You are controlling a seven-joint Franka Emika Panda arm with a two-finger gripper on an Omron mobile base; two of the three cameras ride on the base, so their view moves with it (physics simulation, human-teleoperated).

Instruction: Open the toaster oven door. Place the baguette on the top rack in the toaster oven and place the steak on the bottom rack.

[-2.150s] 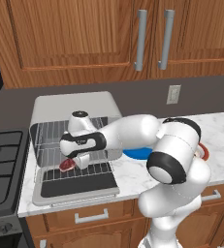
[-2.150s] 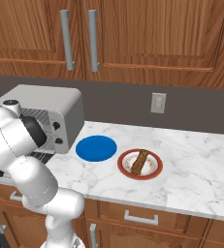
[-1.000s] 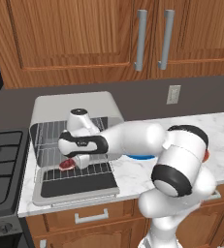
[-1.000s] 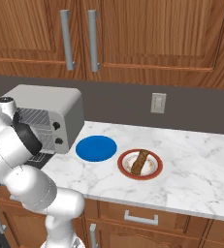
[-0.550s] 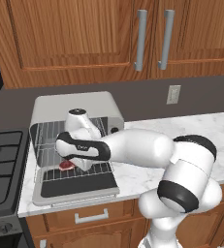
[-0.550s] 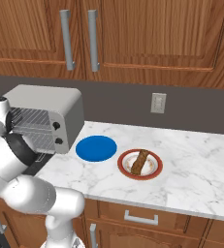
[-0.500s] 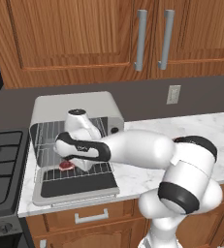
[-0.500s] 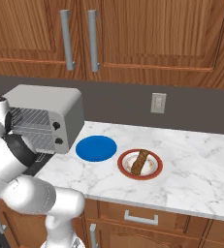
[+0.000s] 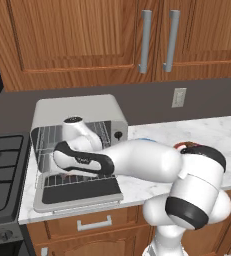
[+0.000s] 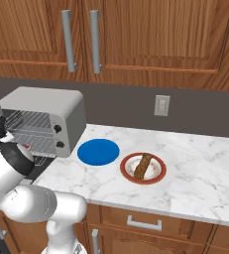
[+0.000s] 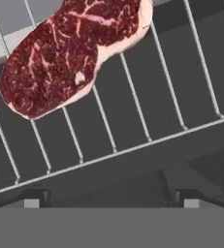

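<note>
From the left base view I saw the toaster oven (image 9: 82, 107) on the counter (image 9: 207, 130) beside the stove (image 9: 2, 165), with the toaster oven door (image 9: 79, 190) folded down flat in front of it. My arm reached across into the oven's mouth, its hand hiding most of the opening. The wire bars of the top rack (image 9: 47, 134) showed behind the wrist, and those of the bottom rack (image 9: 62, 178) below the hand. I could not make out the fingers here.

From the right base view, the oven stood at the left end of the marble counter, both racks visible through its open front. A speck of red, the steak (image 10: 26, 147), lay low in the opening. Just right of the oven sat a blue plate (image 10: 98, 151), and beside that a red-rimmed plate (image 10: 157, 177) carrying the baguette (image 10: 143, 165), well apart from the oven.

In the hand view, the steak lay flat on the rack's bars, toward the upper left, with the rack's front crossbar running below it. The gripper (image 11: 109, 197) had its two tips spread wide, nothing between them, clear of the meat.
</note>
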